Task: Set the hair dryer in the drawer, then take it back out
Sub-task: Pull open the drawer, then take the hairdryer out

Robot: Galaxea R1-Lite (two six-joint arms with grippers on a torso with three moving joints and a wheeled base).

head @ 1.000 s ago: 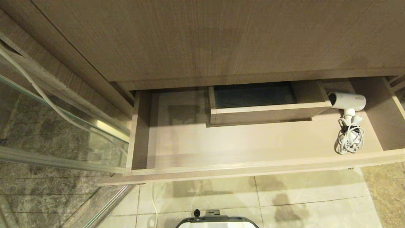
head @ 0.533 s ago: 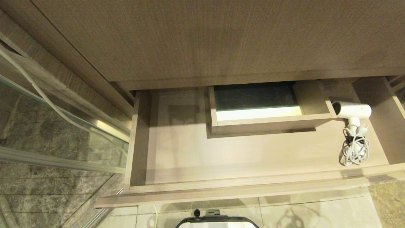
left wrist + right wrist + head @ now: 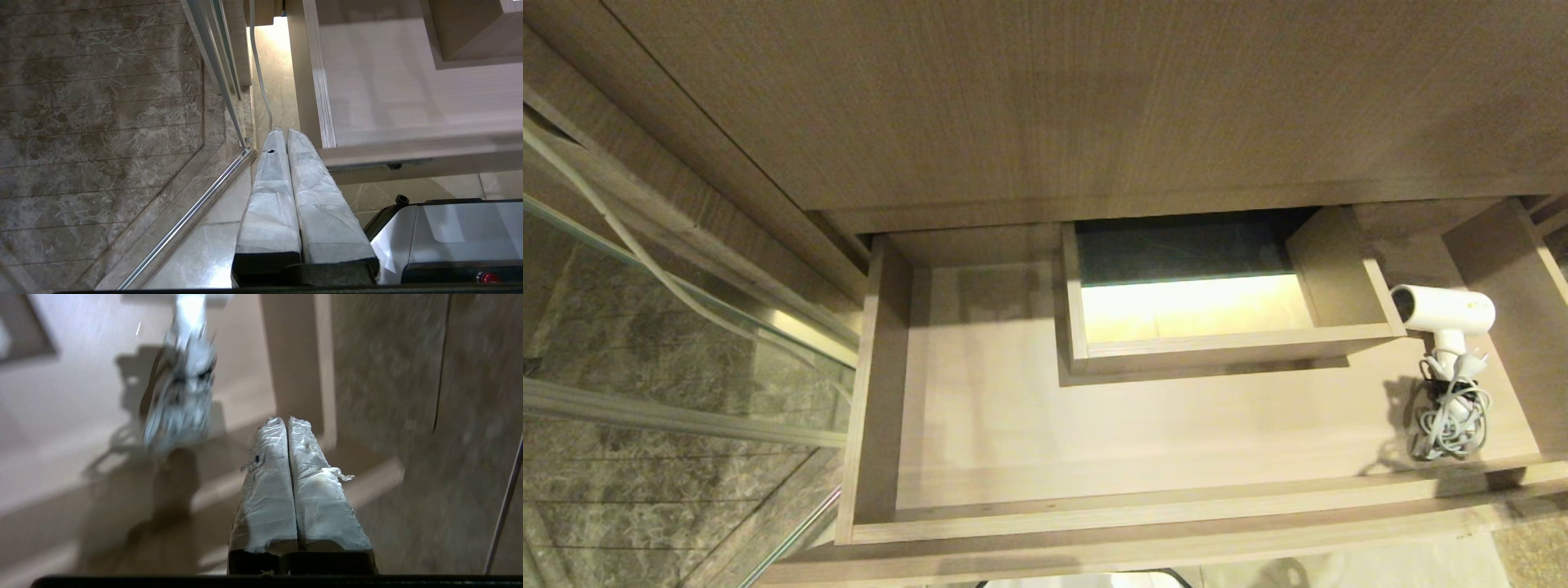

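We see the hair dryer (image 3: pixel 1444 311) lying at three o'clock in the drawer (image 3: pixel 980 523). Our right gripper (image 3: pixel 286 421), fingers pressed together and empty, hovers near its blurred, seemingly bundled cord; the left gripper (image 3: pixel 282 132) is closed too.

Matt wood-grain drawer (image 3: pixel 980 425), glossy hair dryer (image 3: pixel 1450 310)

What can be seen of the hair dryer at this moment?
The hair dryer is small, white and plastic-looking. It lies on the floor of the open drawer at its right end. Its short barrel points toward the boxed cutout, with the mouth close to the cutout's corner. The handle runs toward the drawer front, ending in a bundled white cord bound by a dark strap. No gripper touches it.
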